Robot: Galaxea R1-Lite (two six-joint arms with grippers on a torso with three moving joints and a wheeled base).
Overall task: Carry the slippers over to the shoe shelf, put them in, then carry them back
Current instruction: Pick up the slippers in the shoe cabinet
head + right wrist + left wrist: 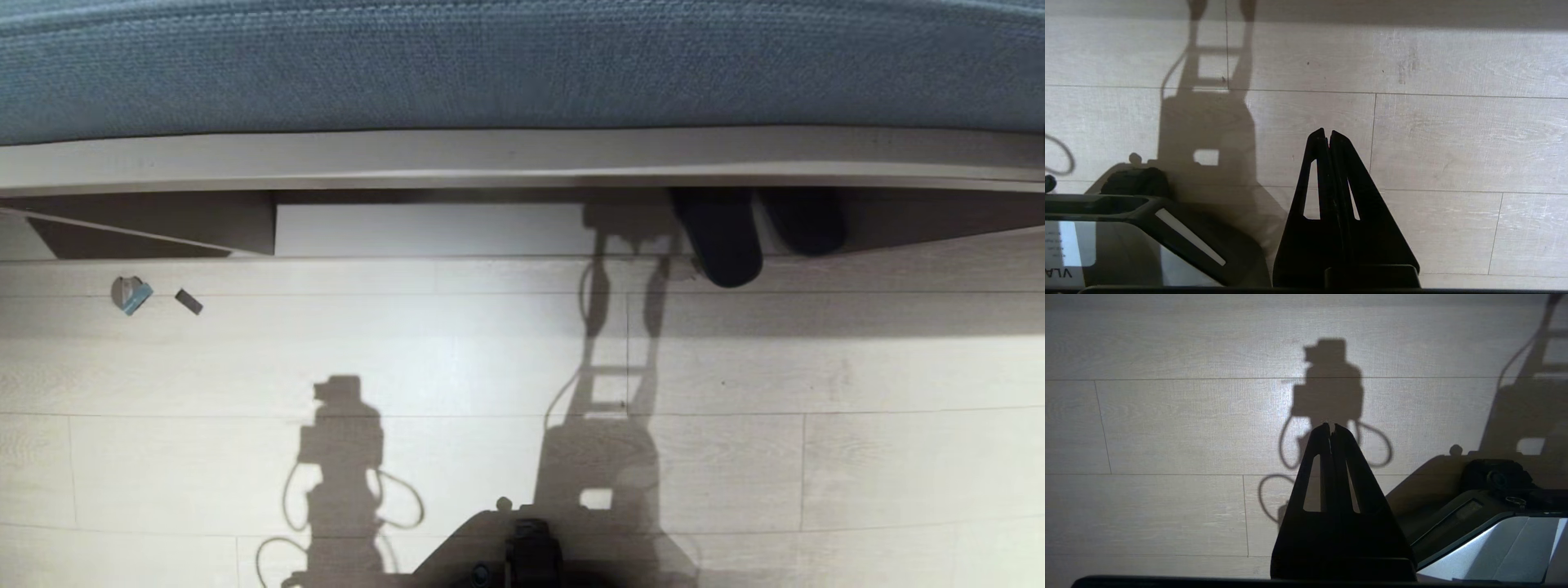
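The pair of dark grey-blue fabric slippers [739, 233] lies on the pale wood-plank floor [857, 376] at the far right of the head view, toes pointing toward the robot. The left one sticks out past the edge of the pale flat ledge [490, 155] that runs across the scene, while the right one sits further back in the shadow under that ledge. They lie side by side, close together; whether they touch is hard to tell in the dark there. Above the ledge spreads a broad blue-grey woven fabric surface [522, 57]. Under the ledge, left of the slippers, a white panel [424, 230] faces the room.

On the floor at the far left lie a small round grey piece with a light blue strip [131, 294] and, just beside it, a small dark rectangular scrap [188, 301].

Neither arm shows in the head view; only their shadows fall on the planks. The left gripper [1332, 426] hangs over bare floor, its two black fingers pressed together with nothing between them. The right gripper [1327, 132] hangs likewise, clenched and empty, well apart from the slippers. The dark edge of the robot's base [522, 555] shows at the near side.
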